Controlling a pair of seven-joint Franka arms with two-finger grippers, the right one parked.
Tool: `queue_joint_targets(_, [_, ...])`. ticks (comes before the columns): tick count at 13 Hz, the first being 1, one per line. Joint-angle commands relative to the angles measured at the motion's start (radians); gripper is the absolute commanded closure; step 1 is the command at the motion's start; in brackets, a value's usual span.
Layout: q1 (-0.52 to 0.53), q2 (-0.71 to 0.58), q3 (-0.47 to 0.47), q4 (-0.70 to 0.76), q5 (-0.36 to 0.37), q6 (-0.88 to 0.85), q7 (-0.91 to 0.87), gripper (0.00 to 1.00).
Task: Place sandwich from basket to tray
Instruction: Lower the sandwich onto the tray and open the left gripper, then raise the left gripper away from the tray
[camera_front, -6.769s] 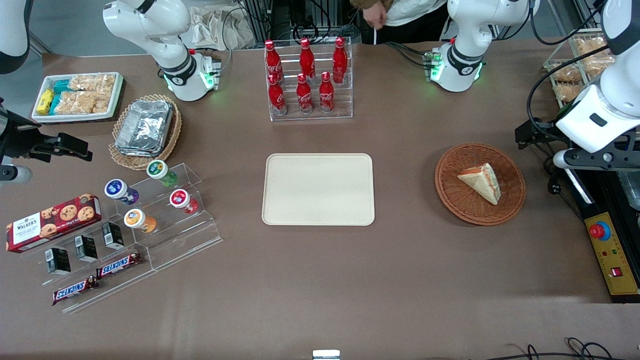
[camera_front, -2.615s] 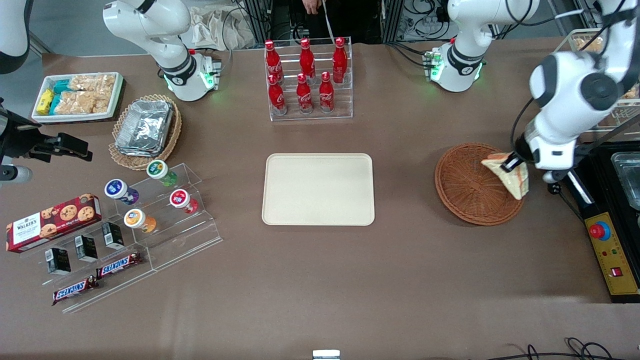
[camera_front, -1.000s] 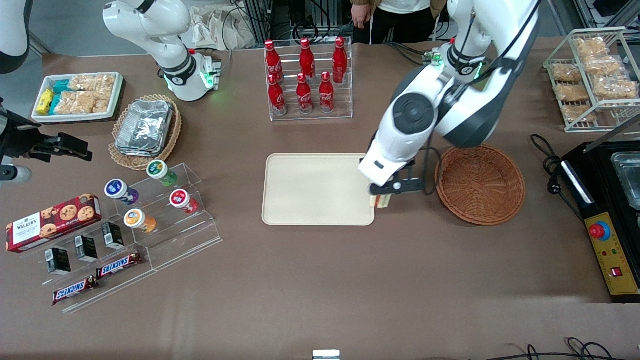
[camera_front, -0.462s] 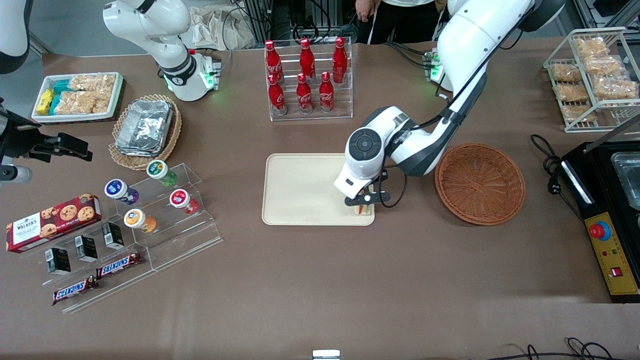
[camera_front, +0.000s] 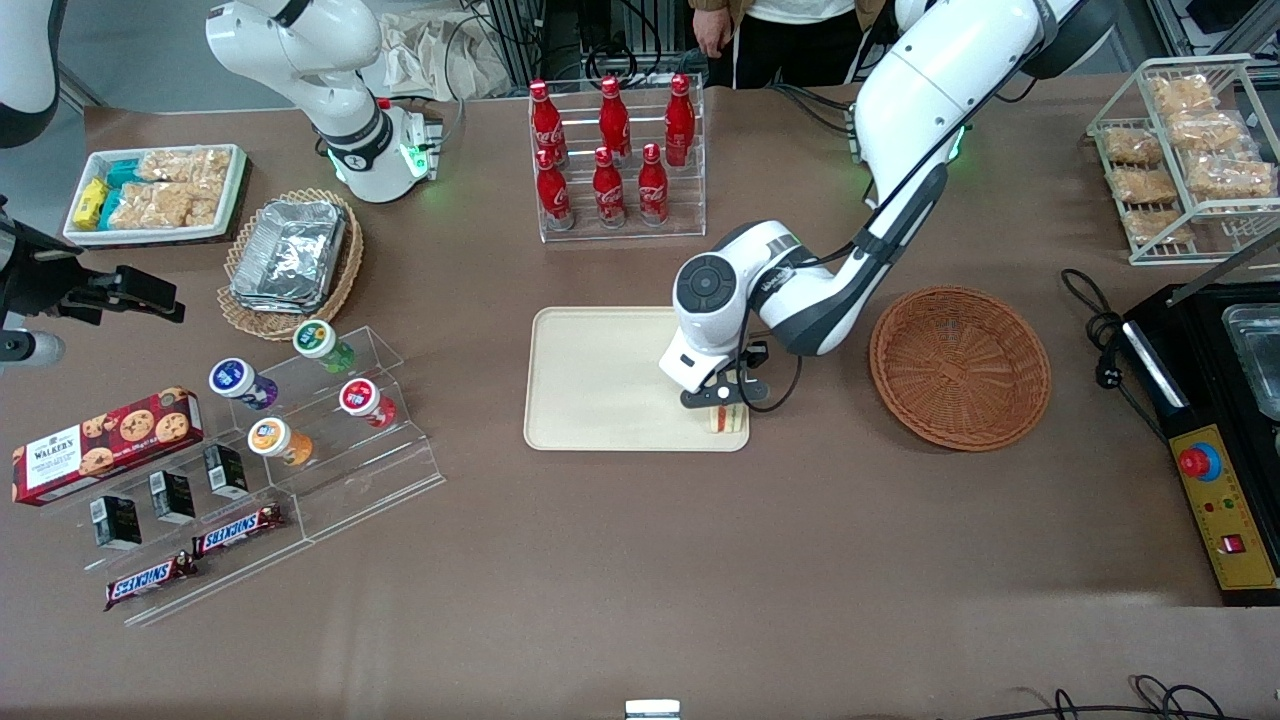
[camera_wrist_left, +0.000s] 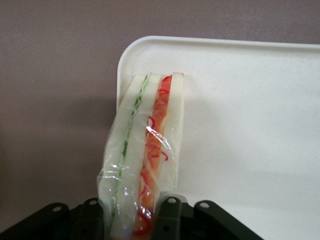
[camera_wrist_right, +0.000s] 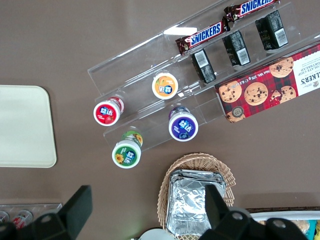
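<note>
While the front view mostly hides it, the end effector (camera_wrist_left: 135, 220) apparently grips the sandwich (camera_wrist_left: 145, 165) over the tray's (camera_wrist_left: 250, 125) corner.

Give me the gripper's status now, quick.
Gripper: shut on the sandwich, above the corner of the tray nearest the basket.

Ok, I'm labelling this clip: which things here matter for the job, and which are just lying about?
Job: sandwich held in the gripper above a tray corner; basket.

Lying about: cola bottles, yogurt cups, cookie box, foil containers.
</note>
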Motion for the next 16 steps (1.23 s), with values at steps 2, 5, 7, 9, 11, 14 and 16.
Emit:
queue_joint_targets(2, [-0.004, 0.006, -0.002, 0.012, 0.025, 0.015, -0.037, 0.00])
queue_joint_targets(5, [0.008, -0.023, -0.002, 0.027, 0.017, 0.001, -0.031, 0.00])
queue_joint_targets(7, [0.010, -0.066, -0.002, 0.066, 0.014, -0.039, -0.078, 0.00])
queue_joint_targets(9, [0.045, -0.131, -0.005, 0.096, -0.012, -0.112, -0.094, 0.00])
queue_joint_targets(11, [0.067, -0.201, -0.003, 0.150, -0.093, -0.174, -0.080, 0.00])
queue_joint_targets(14, [0.122, -0.276, -0.002, 0.224, -0.158, -0.300, -0.004, 0.00])
queue_joint_targets(16, [0.174, -0.361, 0.041, 0.254, -0.271, -0.364, 0.120, 0.00])
